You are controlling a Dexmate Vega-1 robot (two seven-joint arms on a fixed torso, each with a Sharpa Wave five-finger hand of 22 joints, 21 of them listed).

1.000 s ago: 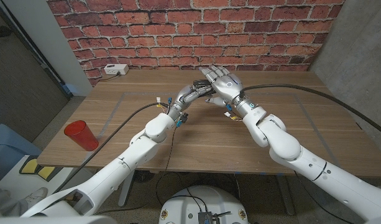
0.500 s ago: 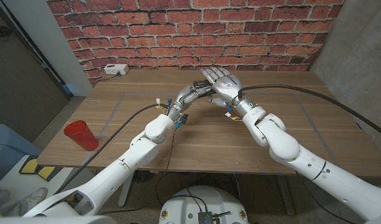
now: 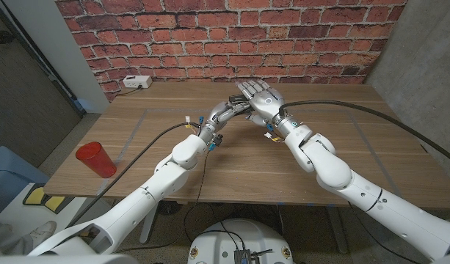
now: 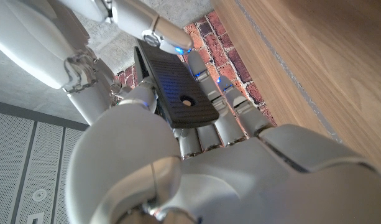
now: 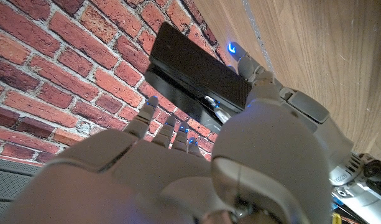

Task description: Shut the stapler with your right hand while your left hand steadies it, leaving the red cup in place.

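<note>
The black stapler point(image 4: 175, 93) is held up off the table between my two hands at the far middle, mostly hidden in the head view. My left hand point(image 3: 226, 110) grips it from below, fingers point(image 4: 230, 118) along its side. My right hand point(image 3: 260, 97) lies against it from the other side with fingers stretched out, and one fingertip point(image 4: 168, 38) touches the stapler's far end. In the right wrist view the stapler point(image 5: 199, 68) shows a narrow gap between top arm and base. The red cup point(image 3: 96, 160) stands upright at the table's near left edge, far from both hands.
A white power box point(image 3: 136, 82) sits at the table's back left by the brick wall. A thick black cable point(image 3: 357, 108) crosses above the right side of the wooden table point(image 3: 232, 165). A thinner cable point(image 3: 147, 141) runs along my left arm.
My right hand has slid a little to the left, closer over the stapler and my left hand. The left hand and the cup have stayed put.
</note>
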